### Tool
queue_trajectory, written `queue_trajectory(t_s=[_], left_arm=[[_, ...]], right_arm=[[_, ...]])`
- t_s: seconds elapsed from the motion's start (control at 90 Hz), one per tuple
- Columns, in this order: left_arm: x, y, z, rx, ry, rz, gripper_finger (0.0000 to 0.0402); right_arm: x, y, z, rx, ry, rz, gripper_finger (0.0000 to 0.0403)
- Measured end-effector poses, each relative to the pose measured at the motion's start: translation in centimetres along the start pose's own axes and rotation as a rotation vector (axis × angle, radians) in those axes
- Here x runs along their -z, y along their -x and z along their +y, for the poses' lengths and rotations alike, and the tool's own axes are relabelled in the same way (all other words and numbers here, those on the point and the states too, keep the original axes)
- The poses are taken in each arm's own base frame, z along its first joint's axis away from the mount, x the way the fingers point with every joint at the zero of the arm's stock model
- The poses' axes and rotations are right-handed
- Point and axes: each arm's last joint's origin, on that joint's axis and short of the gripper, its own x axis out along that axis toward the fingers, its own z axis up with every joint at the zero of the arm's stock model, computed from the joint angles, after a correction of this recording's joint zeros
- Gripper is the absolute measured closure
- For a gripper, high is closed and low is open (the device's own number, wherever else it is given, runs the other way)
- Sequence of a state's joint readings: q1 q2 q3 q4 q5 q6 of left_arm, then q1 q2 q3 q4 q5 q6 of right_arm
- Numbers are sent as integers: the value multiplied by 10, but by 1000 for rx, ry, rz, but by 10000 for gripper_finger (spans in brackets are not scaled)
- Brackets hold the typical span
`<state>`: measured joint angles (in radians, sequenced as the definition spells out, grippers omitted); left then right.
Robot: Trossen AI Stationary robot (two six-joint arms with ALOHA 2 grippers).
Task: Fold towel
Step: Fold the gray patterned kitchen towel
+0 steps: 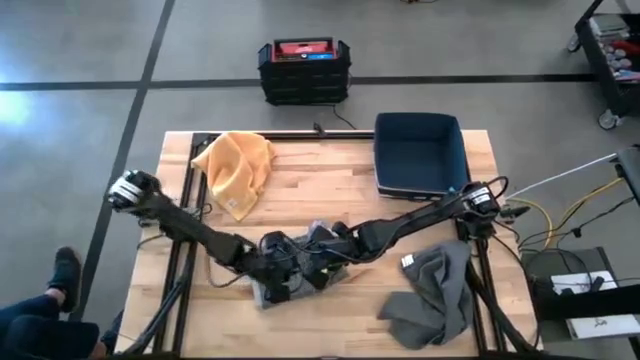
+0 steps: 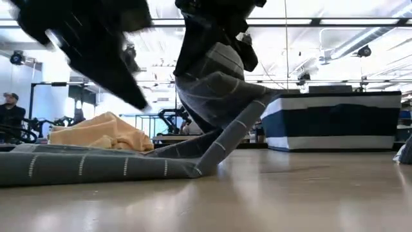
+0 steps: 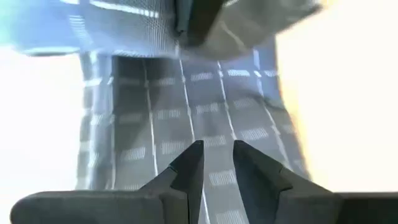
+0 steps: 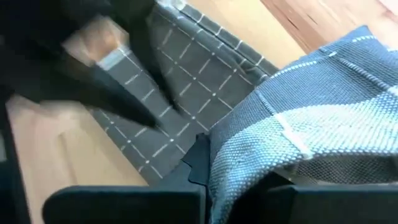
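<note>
A grey checked towel (image 1: 268, 293) lies near the table's front edge, one part flat on the wood (image 2: 96, 164) and another part raised. My right gripper (image 2: 215, 38) is shut on the raised part (image 4: 292, 137). My left gripper (image 3: 217, 158) hovers just left of it above the flat part, its fingers a little apart with nothing between them. In the high view the two grippers meet over the towel (image 1: 300, 268). My right gripper pinches a bunched fold of the towel (image 4: 249, 162) between its two fingers, coming from above. The held part hangs in folds below the fingers (image 2: 212, 84). From there a strip slopes down to the table (image 2: 225, 145), where the remainder lies flat.
A yellow towel (image 1: 236, 168) lies crumpled at the far left, a dark grey cloth (image 1: 435, 295) at the near right, and a dark blue bin (image 1: 418, 152) stands at the far right. A black crate (image 1: 304, 68) sits on the floor beyond the table.
</note>
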<state>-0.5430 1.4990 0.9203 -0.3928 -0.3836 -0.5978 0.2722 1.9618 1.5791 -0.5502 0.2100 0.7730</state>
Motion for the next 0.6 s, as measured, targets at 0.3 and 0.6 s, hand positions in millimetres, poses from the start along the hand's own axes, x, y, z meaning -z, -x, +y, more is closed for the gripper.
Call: queue_trajectory(t_s=[0.3,0.6], left_arm=[[89,24,-7,-20,158,0,328],[124,-6,3,58,241,-74,328]], right_arm=[[-8,-2,8,-76,-14,-82,403],[-5,-40,15,-176,-30,-127,403]])
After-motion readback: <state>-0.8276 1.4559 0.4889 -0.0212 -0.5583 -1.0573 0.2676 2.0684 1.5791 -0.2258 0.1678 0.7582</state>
